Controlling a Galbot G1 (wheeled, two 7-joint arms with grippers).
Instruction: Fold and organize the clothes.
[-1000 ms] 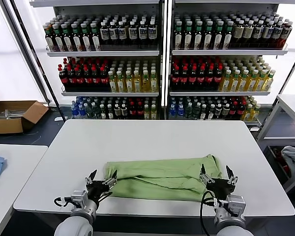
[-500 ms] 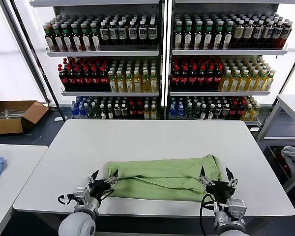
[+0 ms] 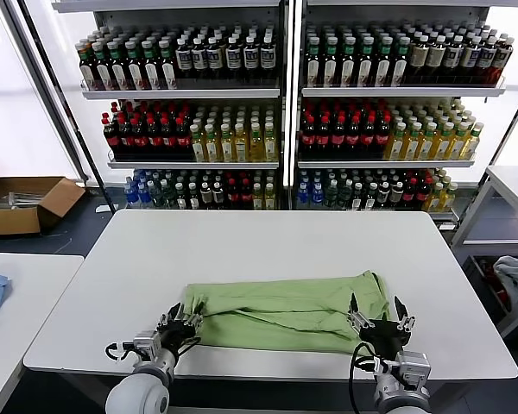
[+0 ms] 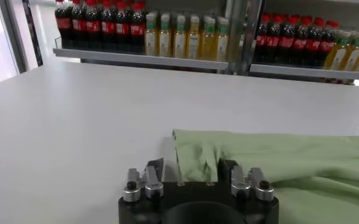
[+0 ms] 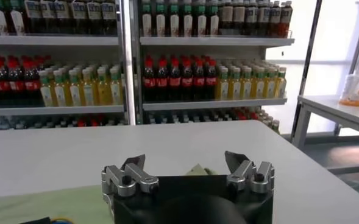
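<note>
Left claw (image 3: pixel 180 324) at the shirt's (image 3: pixel 285 312) left edge, fabric between its part-closed fingers.
Right claw (image 3: pixel 379 316), lower right, spread open at the shirt's other end on the worktop (image 3: pixel 268 241).

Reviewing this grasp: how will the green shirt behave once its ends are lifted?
The green shirt lies in soft wrinkles, so it probably sags between the left gripper and right gripper. It looks thin and likely light. Its layers may slide apart on the smooth table.
</note>
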